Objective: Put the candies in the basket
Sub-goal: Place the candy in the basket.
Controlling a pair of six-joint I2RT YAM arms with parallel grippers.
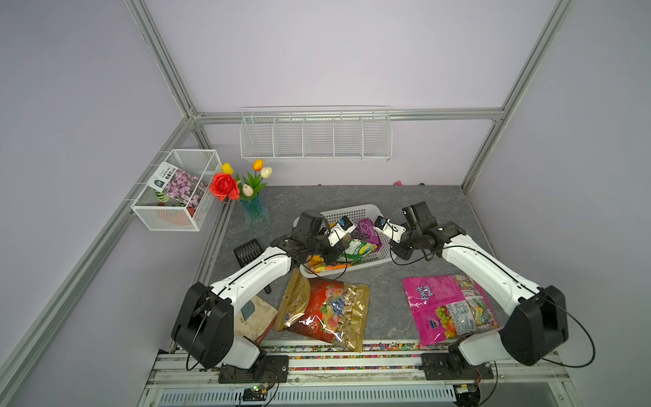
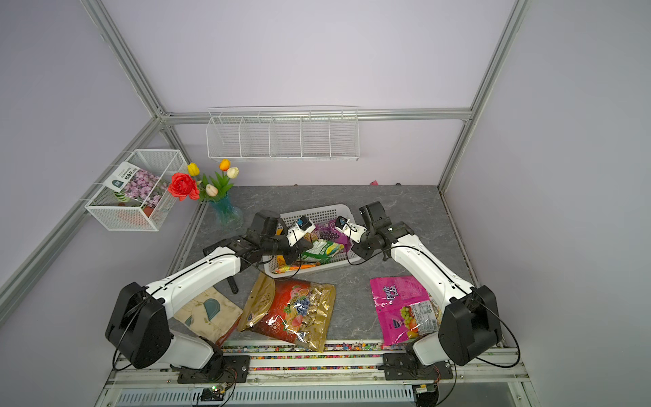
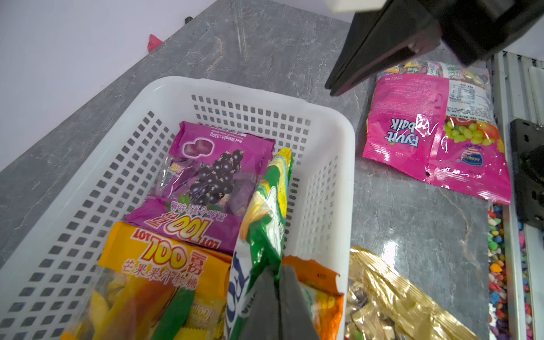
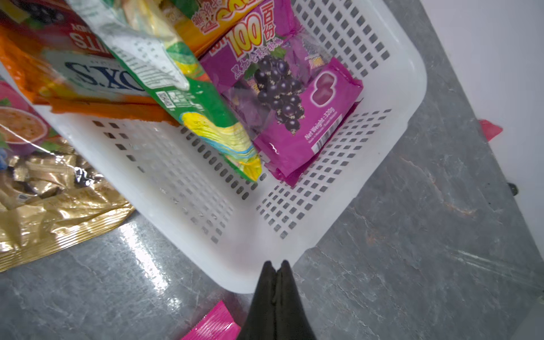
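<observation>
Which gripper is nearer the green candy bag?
Left. The left gripper is clamped on the green candy bag over the basket; the right gripper is shut at the basket's rim corner, apart from the bag.

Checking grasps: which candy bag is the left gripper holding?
The green FOX'S bag, pinched by the left gripper and tilted up on edge in the basket; the others lie loose.

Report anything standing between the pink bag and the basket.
Nothing visible lies on the bare table between the pink bag and the basket. Only the right end effector, shut and empty, hangs by the basket's corner nearest that bag.
</observation>
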